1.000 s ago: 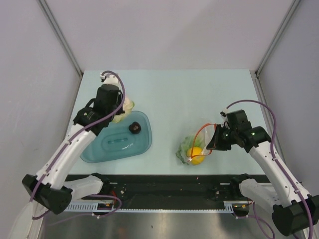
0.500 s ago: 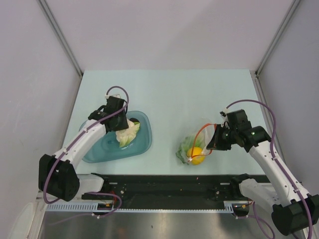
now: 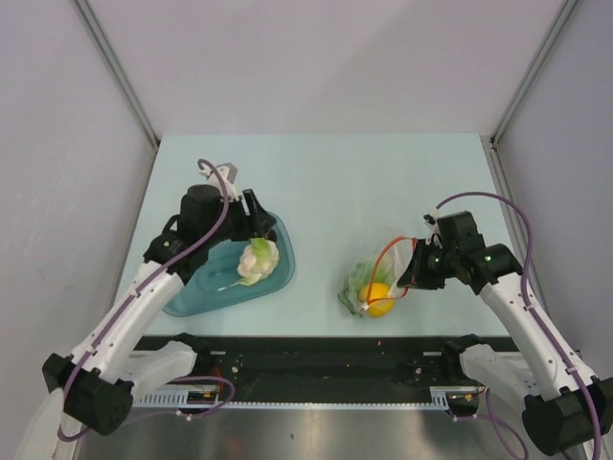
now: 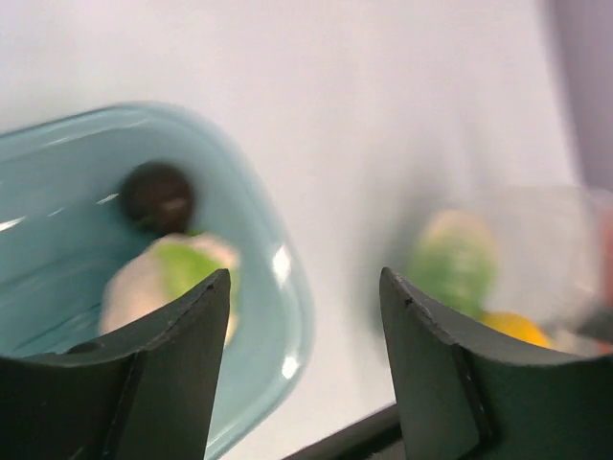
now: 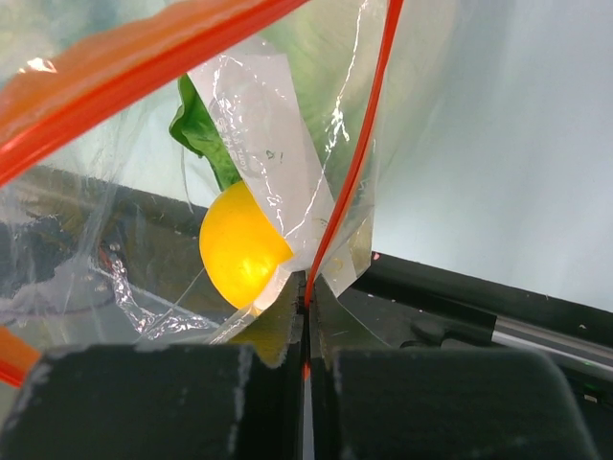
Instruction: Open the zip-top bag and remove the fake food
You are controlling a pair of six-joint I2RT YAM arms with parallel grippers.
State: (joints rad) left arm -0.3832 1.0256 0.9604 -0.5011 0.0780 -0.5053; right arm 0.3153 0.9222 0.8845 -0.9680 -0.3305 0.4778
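Pale blue table [image 3: 383, 182] between grey walls, and both arms are reaching over it. On the left side, the teal tray [image 3: 192, 287] is sitting near the front edge, and the cauliflower [image 3: 257, 259] is lying inside it, white with a bit of green. The left gripper [image 3: 253, 211] is hovering well above the tray's far end, its claw spread wide with nothing between the fingers. From the left wrist, a round dark piece [image 4: 156, 195] is showing in the tray just beside the cauliflower [image 4: 163, 283], though that view is blurred, so it is hard to say whether they are touching.

Over to the right, well apart from the tray, the zip-top bag [image 3: 378, 278] is slumping on the table. The right gripper [image 3: 414, 268] is pinching the bag's clear plastic by the zip strip [image 5: 144, 67], fingers pressed together on it. Inside the bag, the yellow fruit [image 5: 239, 249] is sitting low, and the lettuce [image 5: 201, 129] is lying just beside it.
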